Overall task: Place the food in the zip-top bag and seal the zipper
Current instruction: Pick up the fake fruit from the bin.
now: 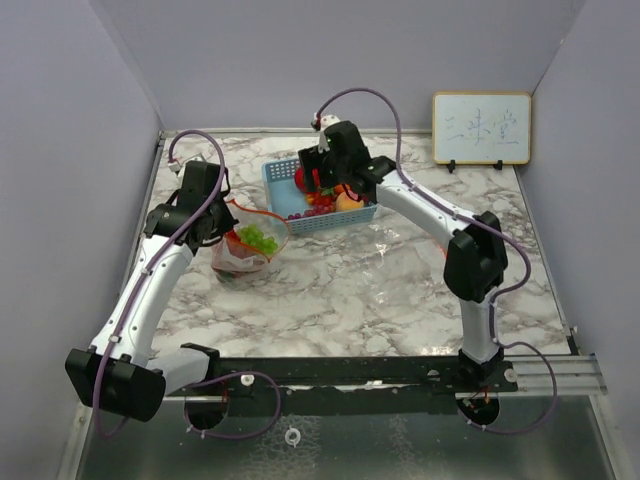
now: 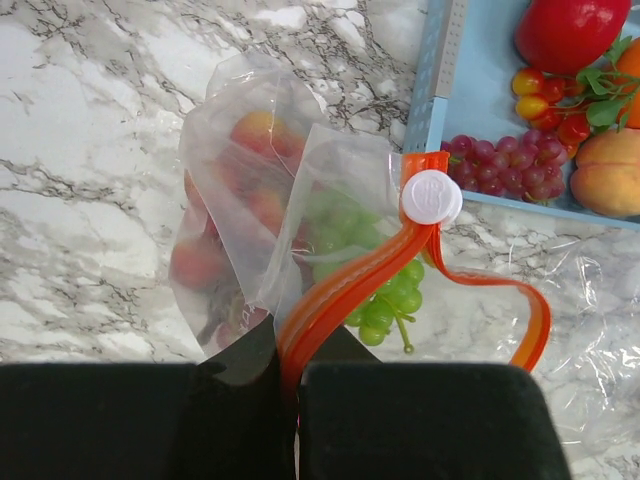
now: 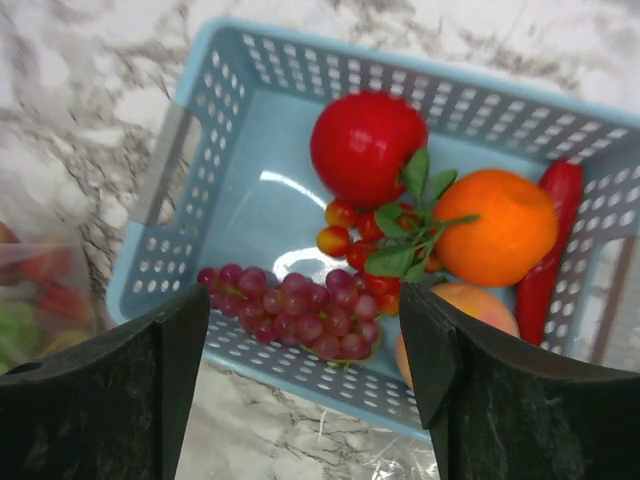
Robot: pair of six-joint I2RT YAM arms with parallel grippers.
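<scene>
I see my left gripper pinching the zipper beside the basket; right gripper spread above it.

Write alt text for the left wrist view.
The left gripper pinches the orange-red zipper of a clear zip-top bag on a marble table, green grapes and reddish fruit inside. At upper right, a blue basket holds a red apple, purple grapes and a peach.
</scene>
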